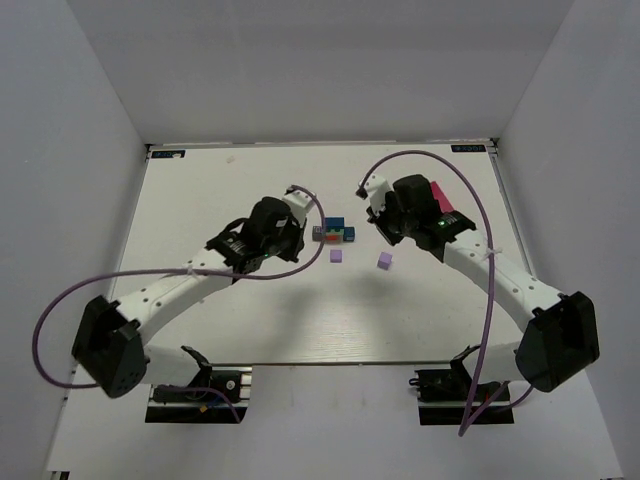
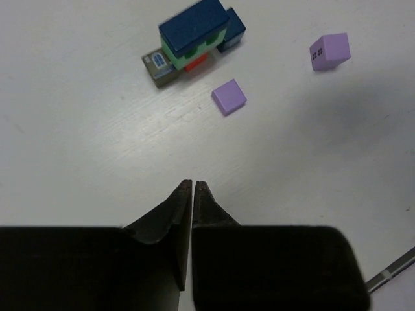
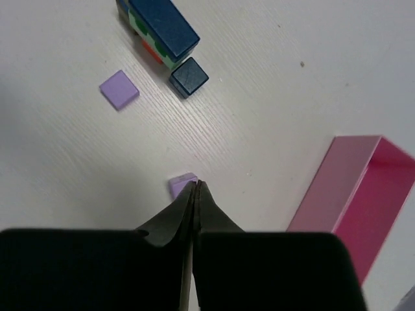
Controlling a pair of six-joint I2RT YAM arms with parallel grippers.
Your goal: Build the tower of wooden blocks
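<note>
- Your wood block tower [image 1: 333, 233] sits mid-table, a little toward the far edge. One purple cube [image 1: 336, 256] and a second purple cube [image 1: 384, 260] lie loose on its near side.
- Left gripper [image 2: 193, 184] and right gripper [image 3: 196, 184] are both pressed together, holding nothing.
- The cubes are likely light, stiff and slick; pinch opposite flat faces squarely.
- The right tips half-hide the second purple cube. The tower's lower blocks are hard to count.

The right end effector [image 3: 196, 184] partly hides one purple cube [image 3: 179, 186].
</note>
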